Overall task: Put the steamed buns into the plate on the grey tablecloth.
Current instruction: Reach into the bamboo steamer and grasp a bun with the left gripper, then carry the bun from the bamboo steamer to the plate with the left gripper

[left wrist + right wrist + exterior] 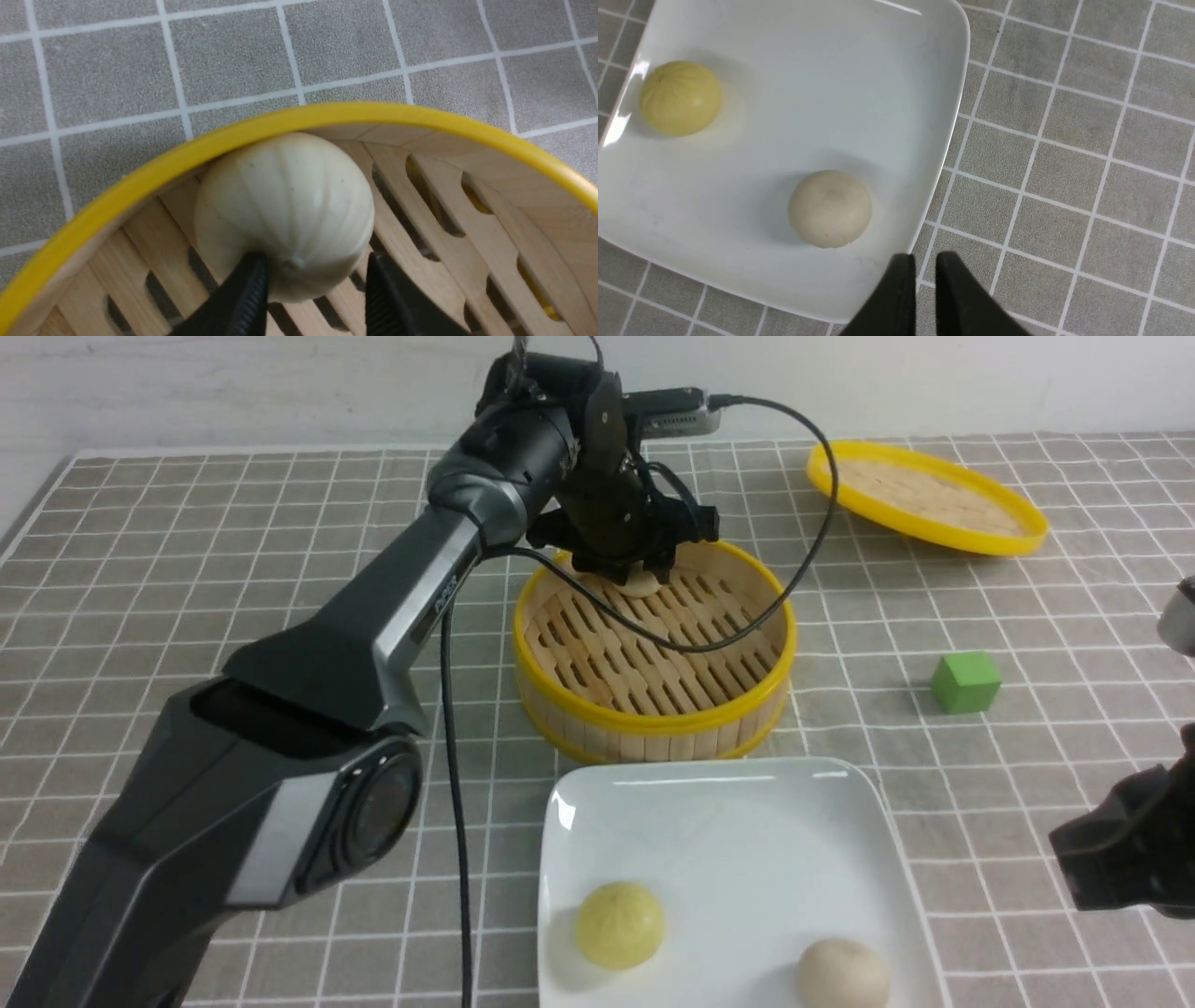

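Two buns of three are placed: the yellow bun (620, 925) and a pale bun (843, 973) lie apart in the one plate (709, 770) on the grey tablecloth (187, 569). The last pale bun (285, 210) sits in the single steamer basket (653, 719), against its wall. Our left gripper (313, 275) straddles it, and we cannot tell whether it pinches. Our right gripper (926, 261) hangs beside the plate, nearly closed and empty. We also count one lid (924, 497) and one green cube (965, 681).
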You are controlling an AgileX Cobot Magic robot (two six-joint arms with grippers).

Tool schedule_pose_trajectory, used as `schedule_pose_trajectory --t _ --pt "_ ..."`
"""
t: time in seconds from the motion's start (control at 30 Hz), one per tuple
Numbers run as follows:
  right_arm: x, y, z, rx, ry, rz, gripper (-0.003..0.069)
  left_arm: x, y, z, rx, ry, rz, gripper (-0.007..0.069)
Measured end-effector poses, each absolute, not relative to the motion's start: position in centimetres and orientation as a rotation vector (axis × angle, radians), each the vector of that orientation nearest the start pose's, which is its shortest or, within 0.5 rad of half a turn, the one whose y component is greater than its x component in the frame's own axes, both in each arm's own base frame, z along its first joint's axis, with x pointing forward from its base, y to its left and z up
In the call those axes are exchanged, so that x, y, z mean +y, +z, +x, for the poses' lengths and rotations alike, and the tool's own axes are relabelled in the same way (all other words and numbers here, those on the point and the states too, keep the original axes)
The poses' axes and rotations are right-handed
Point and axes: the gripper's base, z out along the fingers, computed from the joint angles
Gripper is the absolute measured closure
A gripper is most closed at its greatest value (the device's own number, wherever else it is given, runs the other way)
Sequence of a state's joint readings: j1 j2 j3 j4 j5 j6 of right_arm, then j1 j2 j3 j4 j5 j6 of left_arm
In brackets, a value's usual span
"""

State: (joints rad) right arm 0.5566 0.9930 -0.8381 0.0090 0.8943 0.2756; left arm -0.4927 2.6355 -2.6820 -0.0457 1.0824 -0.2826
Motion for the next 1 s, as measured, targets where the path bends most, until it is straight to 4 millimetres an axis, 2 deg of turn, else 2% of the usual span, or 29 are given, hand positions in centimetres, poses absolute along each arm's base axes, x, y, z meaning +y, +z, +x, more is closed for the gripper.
schedule_pose_trajectory --t 0.03,0.07,0.13,0.17,0.23,0.3,0.37,0.4,0.43,0.47,0.5,0.57,0.6,0.67,0.73,0.77,0.8,0.93,0.97,1.0 --pt "9.7 31.1 15.4 2.543 0.338 -0.355 0.0568 -27.0 20.6 49.6 2.547 -0.366 0.258 0.0331" --pt "9.7 31.1 15.4 2.544 0.339 -0.354 0.0565 -27.0 20.0 49.6 2.558 -0.359 0.259 0.0384" --pt "9.7 31.1 15.4 2.545 0.342 -0.353 0.0563 -27.1 19.7 49.7 2.564 -0.357 0.261 0.0422" --pt "9.7 31.1 15.4 2.546 0.344 -0.351 0.056 -27.1 19.8 49.6 2.568 -0.351 0.262 0.0505" --pt "9.7 31.1 15.4 2.546 0.345 -0.351 0.0559 -26.9 20.1 49.5 2.569 -0.339 0.268 0.0558" --pt "9.7 31.1 15.4 2.546 0.347 -0.35 0.0558 -26.6 21.8 49.0 2.573 -0.314 0.298 0.0597" --pt "9.7 31.1 15.4 2.546 0.347 -0.35 0.0554 -26.1 24.6 48.2 2.569 -0.301 0.331 0.0602" --pt "9.7 31.1 15.4 2.546 0.347 -0.35 0.0553 -26.1 24.9 48.1 2.562 -0.304 0.33 0.0602" --pt "9.7 31.1 15.4 2.543 0.348 -0.35 0.0551 -25.8 27.4 47.6 2.509 -0.311 0.337 0.0602" --pt "9.7 31.1 15.4 2.542 0.348 -0.35 0.055 -25.6 28.2 47.4 2.493 -0.316 0.336 0.0602" --pt "9.7 31.1 15.4 2.537 0.349 -0.349 0.0547 -25.1 31.9 46.4 2.42 -0.339 0.331 0.0602" --pt "9.7 31.2 15.5 2.524 0.346 -0.352 0.0544 -24.4 35.7 45.0 2.352 -0.38 0.325 0.0602" --pt "9.7 31.2 15.5 2.523 0.346 -0.352 0.0544 -24.4 36.0 44.8 2.348 -0.385 0.326 0.0602" --pt "9.7 31.2 15.5 2.521 0.346 -0.352 0.0542 -24.0 38.8 42.7 2.342 -0.473 0.344 0.0602" --pt "9.7 31.2 15.5 2.526 0.341 -0.354 0.0542 -23.8 39.4 41.1 2.392 -0.536 0.376 0.0602" --pt "9.7 31.2 15.5 2.526 0.341 -0.354 0.0542 -23.7 39.3 41.0 2.399 -0.533 0.379 0.0602" --pt "9.6 31.1 15.4 2.54 0.334 -0.356 0.054 -23.4 39.1 39.5 2.46 -0.558 0.413 0.0602" --pt "9.5 31.0 15.3 2.56 0.317 -0.362 0.0537 -21.8 36.1 33.4 2.679 -0.504 0.51 0.06" --pt "9.5 31.0 15.3 2.559 0.317 -0.361 0.0536 -21.6 35.4 32.2 2.717 -0.492 0.529 0.06" --pt "9.5 31.0 15.3 2.559 0.317 -0.361 0.0535 -21.7 35.2 31.8 2.726 -0.49 0.541 0.06"
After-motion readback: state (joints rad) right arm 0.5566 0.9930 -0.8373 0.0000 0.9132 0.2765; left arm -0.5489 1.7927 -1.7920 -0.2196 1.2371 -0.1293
